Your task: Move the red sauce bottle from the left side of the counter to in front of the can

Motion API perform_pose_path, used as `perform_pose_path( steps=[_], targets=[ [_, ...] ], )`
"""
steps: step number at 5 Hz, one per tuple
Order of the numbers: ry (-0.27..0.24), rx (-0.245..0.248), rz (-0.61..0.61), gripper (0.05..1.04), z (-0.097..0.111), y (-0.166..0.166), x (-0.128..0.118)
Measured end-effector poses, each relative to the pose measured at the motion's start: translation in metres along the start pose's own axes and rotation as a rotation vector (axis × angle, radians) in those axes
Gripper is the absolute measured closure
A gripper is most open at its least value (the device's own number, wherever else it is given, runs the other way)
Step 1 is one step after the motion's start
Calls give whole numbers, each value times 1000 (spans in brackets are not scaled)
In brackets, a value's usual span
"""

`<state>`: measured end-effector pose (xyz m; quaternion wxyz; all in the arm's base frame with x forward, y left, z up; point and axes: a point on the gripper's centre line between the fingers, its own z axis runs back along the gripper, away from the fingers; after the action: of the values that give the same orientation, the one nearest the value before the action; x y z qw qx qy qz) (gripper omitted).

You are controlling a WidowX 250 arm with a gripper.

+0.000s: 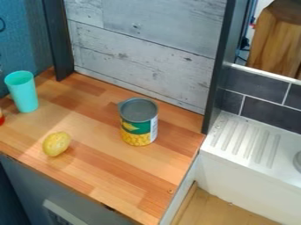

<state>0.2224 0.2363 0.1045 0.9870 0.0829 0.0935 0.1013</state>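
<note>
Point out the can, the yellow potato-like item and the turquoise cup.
Can [138, 125]: camera view, on the upper part of its labelled side.
Yellow potato-like item [56, 144]: camera view, middle of its upper surface.
Turquoise cup [24, 95]: camera view, on its outer wall, below the rim.

Wooden counter [117, 169] bears cup [24, 94], can [138, 125], yellow object [56, 144].

The cup [24, 94] is turquoise, the can's label [139, 128] green and yellow, the tiles [264, 113] dark grey.
</note>
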Motion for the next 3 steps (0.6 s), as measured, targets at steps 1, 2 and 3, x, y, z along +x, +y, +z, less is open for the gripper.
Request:
perform_pose_path(
  steps=[1, 2, 3],
  targets=[
    [41, 11, -2, 83, -8, 4, 2],
    [50, 13, -5, 83, -6, 6, 3],
    [49, 11, -45, 121, -9, 10, 11]
  ],
)
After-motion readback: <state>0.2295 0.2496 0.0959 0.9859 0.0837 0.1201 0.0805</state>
